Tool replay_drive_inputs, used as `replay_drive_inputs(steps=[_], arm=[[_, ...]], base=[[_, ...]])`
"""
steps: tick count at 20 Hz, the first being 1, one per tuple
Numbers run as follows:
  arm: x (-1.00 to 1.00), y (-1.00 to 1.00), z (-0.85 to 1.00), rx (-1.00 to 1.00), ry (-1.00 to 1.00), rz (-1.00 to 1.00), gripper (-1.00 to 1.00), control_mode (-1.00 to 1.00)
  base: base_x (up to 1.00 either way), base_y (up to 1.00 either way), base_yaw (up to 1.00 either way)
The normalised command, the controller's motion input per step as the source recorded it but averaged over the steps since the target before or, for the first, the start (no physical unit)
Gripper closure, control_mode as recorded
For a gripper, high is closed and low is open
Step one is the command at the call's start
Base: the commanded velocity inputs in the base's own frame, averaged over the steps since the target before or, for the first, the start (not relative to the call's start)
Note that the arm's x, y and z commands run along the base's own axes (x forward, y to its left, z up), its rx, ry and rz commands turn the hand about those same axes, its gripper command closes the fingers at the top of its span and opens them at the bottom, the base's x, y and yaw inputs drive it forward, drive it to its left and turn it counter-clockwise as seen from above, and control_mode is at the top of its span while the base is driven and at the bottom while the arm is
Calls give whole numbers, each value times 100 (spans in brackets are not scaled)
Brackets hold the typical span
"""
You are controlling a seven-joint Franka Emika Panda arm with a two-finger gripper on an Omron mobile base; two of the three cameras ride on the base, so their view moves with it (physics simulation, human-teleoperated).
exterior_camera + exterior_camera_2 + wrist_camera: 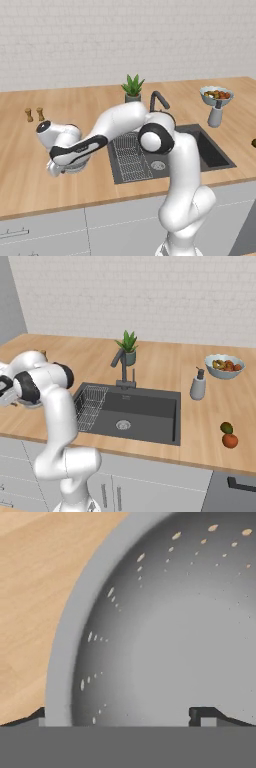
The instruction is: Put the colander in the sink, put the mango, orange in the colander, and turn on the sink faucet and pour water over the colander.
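Observation:
The colander (165, 632), a shiny perforated metal bowl, sits on the wooden counter left of the sink (216, 156), and its edge peeks out under my hand (76, 167). My gripper (120, 717) is open and hangs low over its rim, with one fingertip (36, 716) outside the bowl and the other inside. The mango (226, 428) and the orange (230, 440) lie together on the counter right of the sink (145, 411). The dark sink faucet (158, 100) (121, 363) stands behind the basin with no water running.
A wire rack (127, 156) (90, 403) fills the sink's left side. Behind are a potted plant (132, 88), a soap dispenser (198, 384), a pale fruit bowl (225, 367) and two small shakers (34, 114). My own arm spans across the rack.

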Motion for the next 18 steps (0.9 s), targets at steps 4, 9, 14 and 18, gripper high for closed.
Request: replay_drive_inputs(steps=[4,9,14,18], arm=[[0,0,-8,-1,0,1,100,-100],[-6,-18,0,0,-5,0,100,-100],[-28,-54,4,2,-7,0,100,-100],[-55,-84,35,10,-11,0,100,-100]], base=[[0,0,0],[0,0,0],[0,0,0],[0,0,0]])
